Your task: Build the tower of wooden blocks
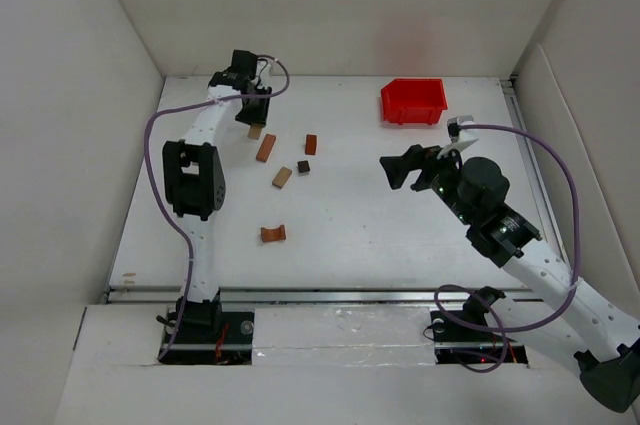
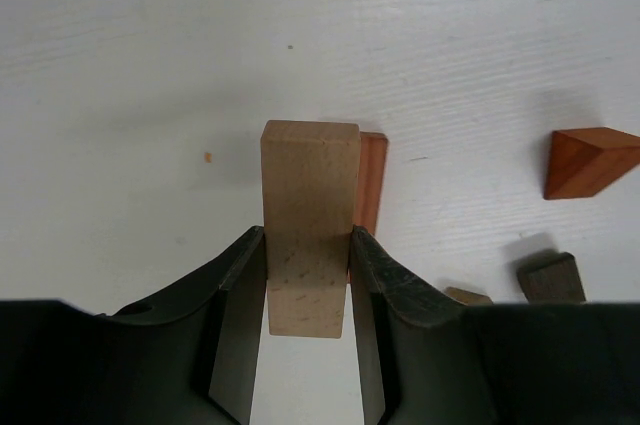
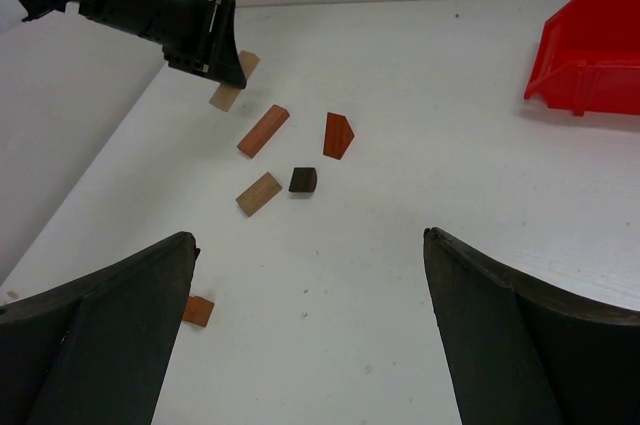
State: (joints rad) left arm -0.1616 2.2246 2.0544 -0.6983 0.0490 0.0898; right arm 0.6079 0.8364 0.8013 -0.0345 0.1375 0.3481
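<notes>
Top external view: I am seeing no tower begun; the loose wood blocks (image 1: 282,177) are lying scattered, none stacked. My left gripper (image 1: 254,113), arm reaching toward the far left of the table (image 1: 400,235), is pinching a tan block (image 2: 310,215) just beside a reddish-brown bar (image 1: 265,148). My right gripper (image 1: 395,170) is hovering wide open, empty, near the red bin (image 1: 412,102).

red bin (image 1: 412,102), white table (image 1: 360,225)
</notes>
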